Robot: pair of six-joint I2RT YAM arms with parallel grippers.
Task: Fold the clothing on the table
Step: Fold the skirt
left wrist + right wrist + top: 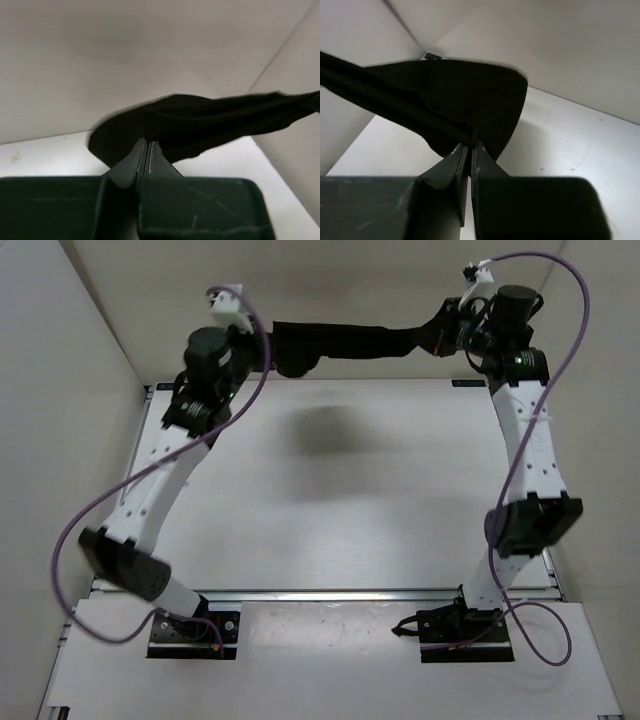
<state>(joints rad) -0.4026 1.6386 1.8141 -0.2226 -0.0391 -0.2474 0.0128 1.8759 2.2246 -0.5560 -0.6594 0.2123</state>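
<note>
Clothing (345,340): a limp black piece hanging in the air as a narrow, bunched band, stretched nearly level between the two grippers above the far edge of the table (350,510), close to the back wall (350,280) and clear of the tabletop. A soft shadow (335,430) lies on the table below it. Left gripper (265,345): fingers (136,161) pressed together on one end of the fabric, which fans out just beyond the tips and then narrows toward the other arm. Right gripper (440,332): fingers (454,162) likewise pinching the opposite end, with a rounded flap spreading past the tips. Both arms rise from their bases (195,633) at the near edge and reach toward the far side, elbows bent outward. Purple cables (584,310) loop beside each arm
</note>
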